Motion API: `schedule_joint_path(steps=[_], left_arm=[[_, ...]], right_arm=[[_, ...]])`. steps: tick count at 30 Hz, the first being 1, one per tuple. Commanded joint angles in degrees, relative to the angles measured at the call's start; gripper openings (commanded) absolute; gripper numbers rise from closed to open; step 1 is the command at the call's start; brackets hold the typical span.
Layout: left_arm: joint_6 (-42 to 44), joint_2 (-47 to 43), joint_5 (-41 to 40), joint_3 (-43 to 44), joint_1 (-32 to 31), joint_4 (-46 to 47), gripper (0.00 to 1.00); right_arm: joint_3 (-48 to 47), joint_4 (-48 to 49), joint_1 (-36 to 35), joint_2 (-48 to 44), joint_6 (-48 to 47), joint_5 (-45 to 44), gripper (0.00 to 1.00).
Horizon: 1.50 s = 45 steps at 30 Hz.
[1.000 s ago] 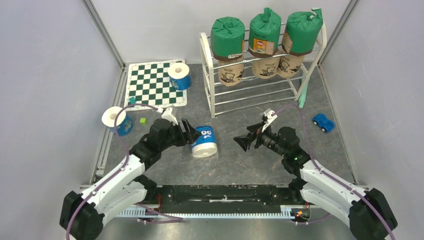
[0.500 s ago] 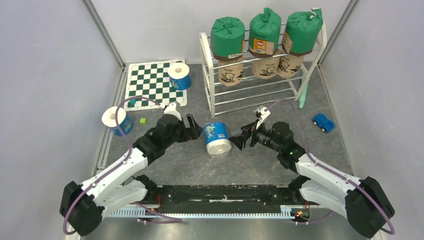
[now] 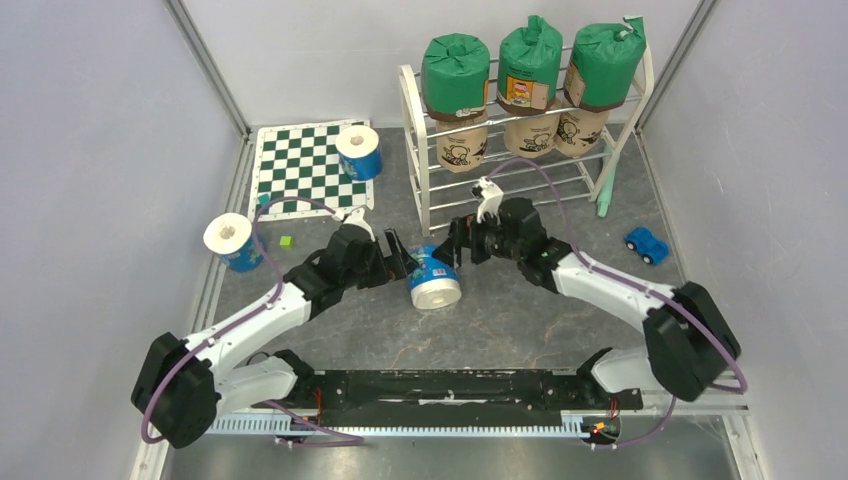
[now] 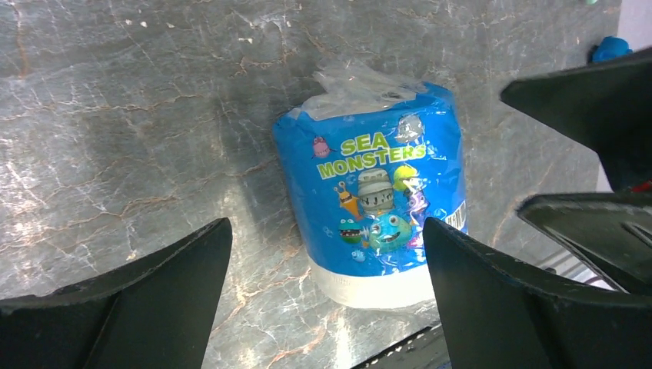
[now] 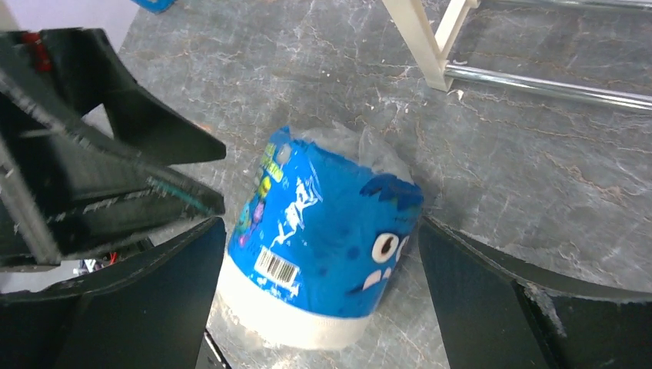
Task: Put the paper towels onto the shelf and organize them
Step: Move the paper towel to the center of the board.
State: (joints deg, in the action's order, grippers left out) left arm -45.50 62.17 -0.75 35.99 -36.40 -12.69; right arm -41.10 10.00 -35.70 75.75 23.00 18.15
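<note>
The top camera sits high behind the arm bases, looking down and forward across the table [image 3: 520, 320] to the shelf [image 3: 418, 150] at the back. Each wrist camera rides close above the table, sighting between the fingers of the left gripper [image 4: 324, 223] or the right gripper [image 5: 320, 223]; they seem to face one another. All three views share the blue-wrapped roll [image 3: 433, 278] [image 4: 373, 192] [image 5: 323, 231] lying between them.

A green-and-white checkered chessboard mat [image 3: 300, 175] lies flat at the far left of the grey marbled desk [image 3: 520, 325]. A small teal block [image 3: 264, 201] sits at the mat's near-left corner, and a tiny lime-green cube [image 3: 286, 241] rests just off its near edge. A small blue toy car [image 3: 647, 244] stands at the right, near a pale mint-green stick [image 3: 607, 190].
</note>
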Motion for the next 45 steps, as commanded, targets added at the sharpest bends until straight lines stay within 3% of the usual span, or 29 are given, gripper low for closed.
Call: schedule_joint_path(steps=[1,14,21,26,28,31,37,41,45], left_arm=[[-3.37,-0.60,1.76,-2.00,0.01,3.90,1.00],[-1.44,-5.93,-1.44,-5.01,0.02,1.09,0.96],[0.57,-14.53,-8.32,-3.52,0.63,-7.45,0.99],[2.97,-17.75,-8.66,-0.87,5.04,-10.81,0.98],[4.40,-16.39,-5.23,0.43,8.84,-11.07,0.97],[6.02,-10.97,6.80,2.36,15.30,-9.31,0.94],[8.67,5.21,25.62,6.72,16.20,-7.46,0.88],[7.65,11.19,30.39,5.86,16.21,-4.64,0.86],[6.12,10.36,30.11,4.02,16.25,-2.31,0.85]], right_arm=[[-6.60,-8.46,-1.52,6.34,1.93,1.05,0.98],[-7.46,-4.03,-5.43,17.09,6.85,2.07,0.97],[-1.93,4.46,-5.46,13.57,6.77,5.77,0.71],[4.38,11.18,-5.74,7.48,-0.61,6.89,0.60],[7.70,14.97,-5.90,5.65,-3.29,8.24,0.54],[12.15,20.62,-6.18,3.51,-5.70,8.89,0.52],[14.26,24.77,-6.22,3.19,-6.43,11.47,0.51],[13.91,23.70,-6.22,3.12,-7.51,11.18,0.52],[11.95,19.27,-6.26,1.72,-9.36,9.59,0.62]])
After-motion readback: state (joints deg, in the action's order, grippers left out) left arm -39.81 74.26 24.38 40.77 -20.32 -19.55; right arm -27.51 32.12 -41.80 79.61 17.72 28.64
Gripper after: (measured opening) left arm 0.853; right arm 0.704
